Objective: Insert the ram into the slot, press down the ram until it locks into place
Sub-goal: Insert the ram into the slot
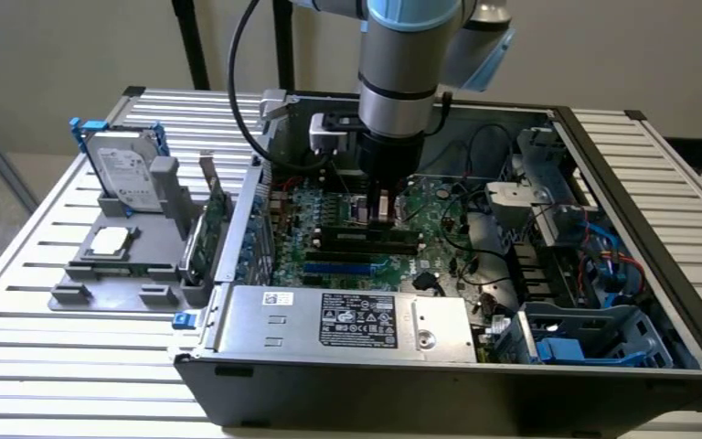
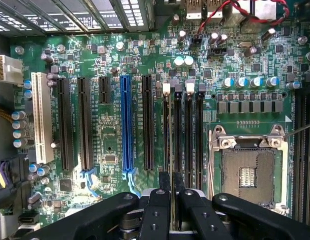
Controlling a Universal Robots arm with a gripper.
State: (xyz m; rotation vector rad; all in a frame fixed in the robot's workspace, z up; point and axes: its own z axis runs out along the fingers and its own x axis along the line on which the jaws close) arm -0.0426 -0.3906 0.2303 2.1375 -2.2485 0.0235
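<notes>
My gripper (image 1: 382,208) reaches down into the open computer case, right over the row of black memory slots (image 1: 364,241) on the green motherboard (image 1: 326,206). In the wrist view the two black fingers (image 2: 159,212) stand close together over the slot (image 2: 166,135) with a white end clip, at the side of the group nearest the blue slot. A thin strip, the ram (image 2: 171,150) seen edge-on, runs out from between the fingers along that slot. How deep it sits in the slot is hidden. The gripper (image 2: 172,205) is shut on it.
A bright blue slot (image 2: 126,122) and black expansion slots (image 2: 147,122) lie beside the memory slots, and the bare processor socket (image 2: 247,172) is on the other side. Outside the case, at the exterior view's left, a grey fixture (image 1: 120,274) holds a hard drive (image 1: 125,169) and a green expansion card (image 1: 213,233). A labelled silver metal box fills the left and middle of the case front.
</notes>
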